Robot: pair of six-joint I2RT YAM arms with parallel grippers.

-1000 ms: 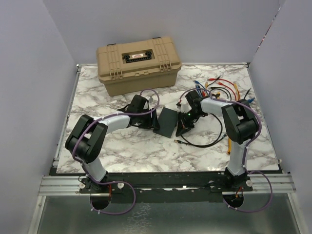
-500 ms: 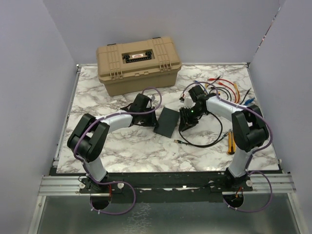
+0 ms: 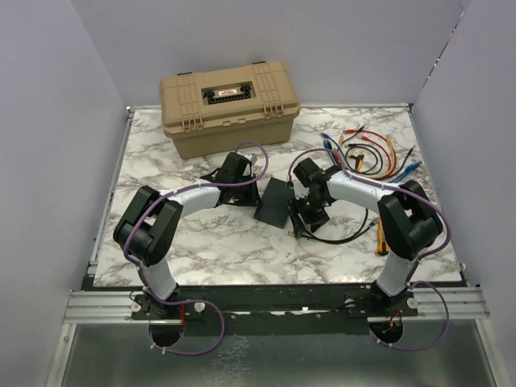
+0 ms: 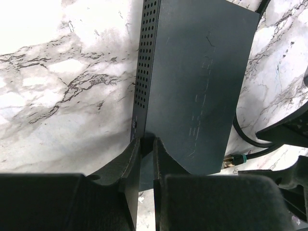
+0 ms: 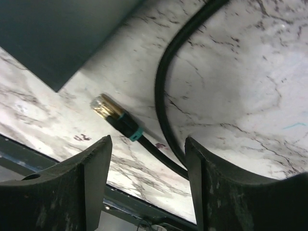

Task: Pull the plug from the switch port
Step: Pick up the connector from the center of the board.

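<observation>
Plug (image 5: 103, 107) lies loose beside the switch (image 4: 197, 82); the open right end effector (image 5: 147, 144) could snag its cable (image 5: 163, 72) lifting away. Left end effector (image 4: 146, 144) rests shut on the switch.

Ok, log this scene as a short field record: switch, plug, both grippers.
switch: flat on the marble table
plug: unplugged, loose on the table beside the switch, black cable attached
left gripper: shut on switch corner
right gripper: open over plug, holding nothing
</observation>
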